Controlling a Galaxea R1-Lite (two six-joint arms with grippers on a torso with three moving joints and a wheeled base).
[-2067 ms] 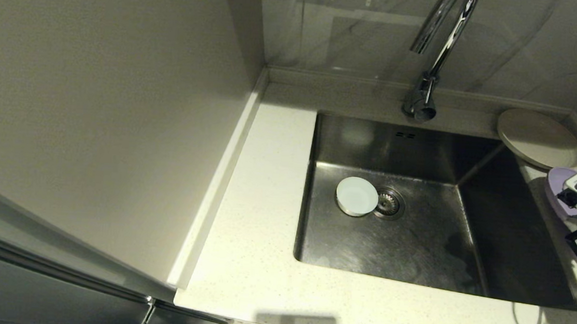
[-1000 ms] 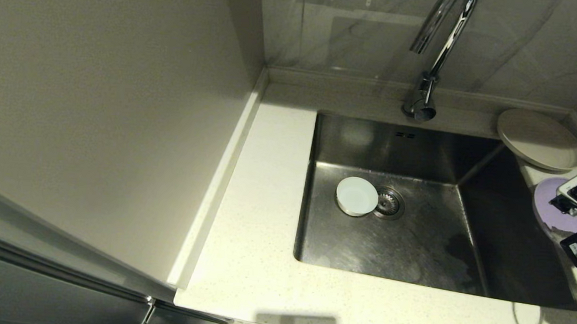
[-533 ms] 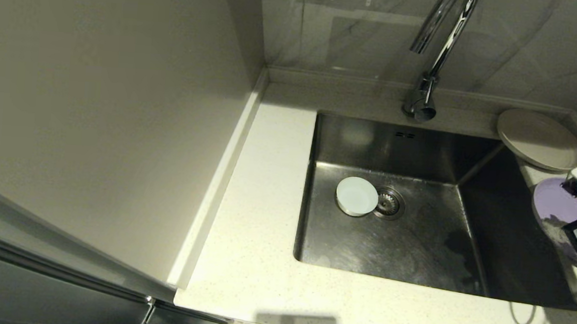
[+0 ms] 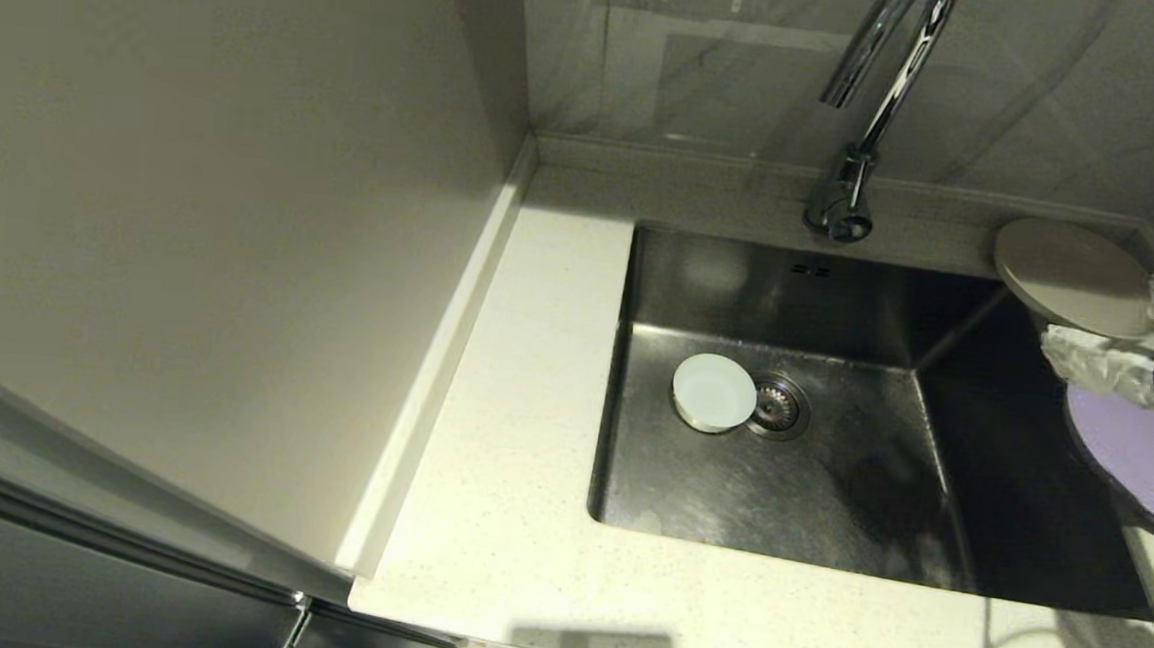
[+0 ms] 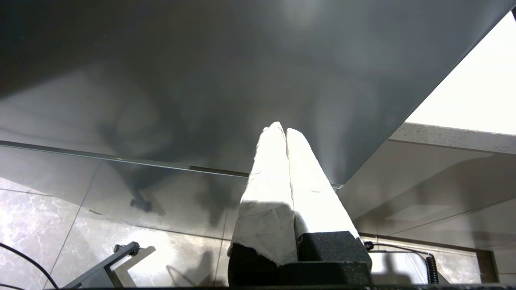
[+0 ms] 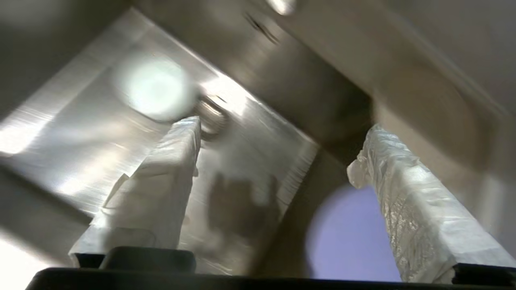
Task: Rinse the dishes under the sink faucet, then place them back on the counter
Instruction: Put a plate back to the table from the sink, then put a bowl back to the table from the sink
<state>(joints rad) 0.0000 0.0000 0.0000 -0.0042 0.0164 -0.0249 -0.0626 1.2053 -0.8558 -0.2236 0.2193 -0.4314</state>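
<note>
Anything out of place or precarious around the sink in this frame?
Yes. The lavender plate on the counter right of the sink juts over the basin edge, so it looks precarious. The open right pincer holds nothing. The white bowl sits by the drain.

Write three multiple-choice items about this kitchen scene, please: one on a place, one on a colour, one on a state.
1. Where is the small white round bowl?
A. in the steel sink, beside the round strainer drain
B. on the speckled counter
C. under the cream plate

2. What colour is the round plate nearest the right end effector?
A. green
B. lavender
C. black

3. How is the right end effector?
A. shut on the bowl
B. shut, empty
C. open, empty

Key: 1 A, the bowl lies on the basin floor; 2 B, it shows purple; 3 C, the wrapped fingers stand apart.
</note>
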